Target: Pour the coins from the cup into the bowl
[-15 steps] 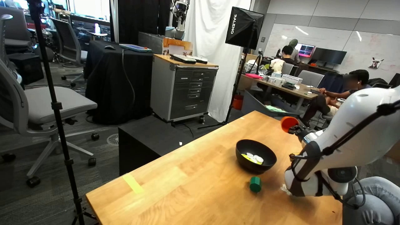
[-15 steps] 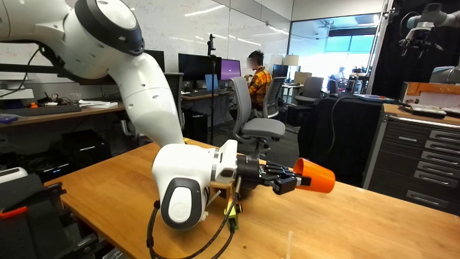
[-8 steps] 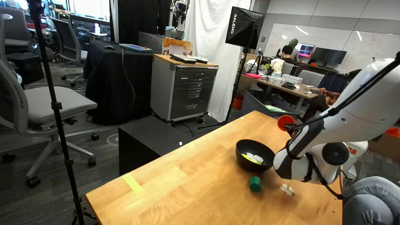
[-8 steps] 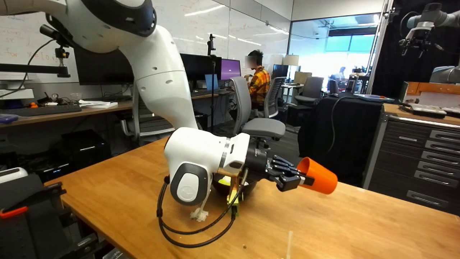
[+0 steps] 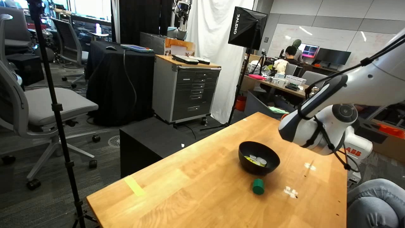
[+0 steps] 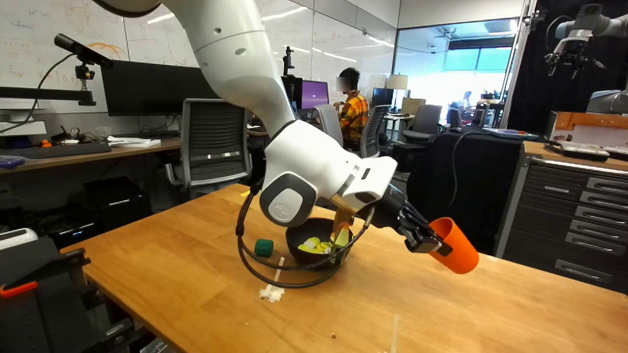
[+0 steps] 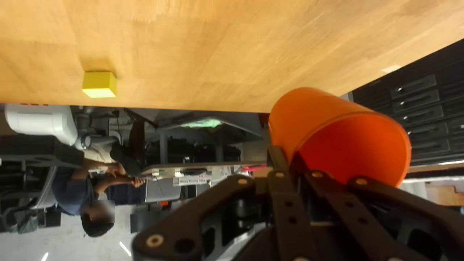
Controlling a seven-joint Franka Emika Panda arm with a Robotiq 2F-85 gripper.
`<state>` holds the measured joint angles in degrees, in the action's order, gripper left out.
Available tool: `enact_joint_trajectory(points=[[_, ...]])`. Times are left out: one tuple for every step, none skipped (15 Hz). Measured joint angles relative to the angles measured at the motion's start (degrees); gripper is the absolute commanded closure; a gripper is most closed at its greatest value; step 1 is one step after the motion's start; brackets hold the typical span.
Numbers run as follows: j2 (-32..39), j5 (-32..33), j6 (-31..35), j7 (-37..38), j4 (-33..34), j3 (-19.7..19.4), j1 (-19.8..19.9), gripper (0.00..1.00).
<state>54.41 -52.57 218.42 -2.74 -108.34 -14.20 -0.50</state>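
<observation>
The orange cup (image 6: 458,247) is in the air over the table, beyond the bowl, its mouth tilted up and toward my arm. My gripper (image 6: 435,246) is shut on the cup's wall near the rim, one finger inside and one outside. In the wrist view the cup (image 7: 326,112) shows its inside; I see no coins in the part visible. In an exterior view the arm hides nearly all of the cup (image 5: 284,116). The black bowl (image 5: 259,150) stands upright on the table and holds several white and yellow coins (image 5: 257,161). The bowl (image 6: 314,225) is partly behind the wrist camera mount.
A green block (image 5: 258,186) lies beside the bowl. A yellow cube (image 7: 99,84) sits near a table edge in the wrist view, which is upside down. A person's knee (image 5: 368,202) is by the table. The arm's cable loop (image 6: 294,284) hangs low over the table.
The arm has risen and pitched the gripper downward. The cup has turned more upright and shifted slightly away from the bowl, going behind the arm in an exterior view. The bowl stayed put.
</observation>
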Motion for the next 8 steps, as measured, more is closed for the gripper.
enact_joint_trajectory(points=[[-1.7, -1.9, -4.6, -2.0, 0.0, -0.6, 0.0, 0.96], [-3.4, -4.2, -9.3, -4.2, -0.1, -1.4, -0.2, 0.96], [-5.0, -6.8, -14.0, -6.7, -0.2, -2.5, -0.6, 0.96], [-6.5, -9.6, -19.0, -9.2, -0.4, -4.1, -1.2, 0.96], [-7.8, -12.0, -24.0, -11.1, -0.8, -6.6, -2.4, 0.96], [-8.8, -13.4, -28.6, -11.7, -1.4, -9.7, -4.1, 0.96], [-9.5, -13.5, -33.1, -11.5, -2.2, -13.3, -6.0, 0.96], [-9.9, -13.0, -37.5, -10.6, -2.9, -17.0, -8.1, 0.96]])
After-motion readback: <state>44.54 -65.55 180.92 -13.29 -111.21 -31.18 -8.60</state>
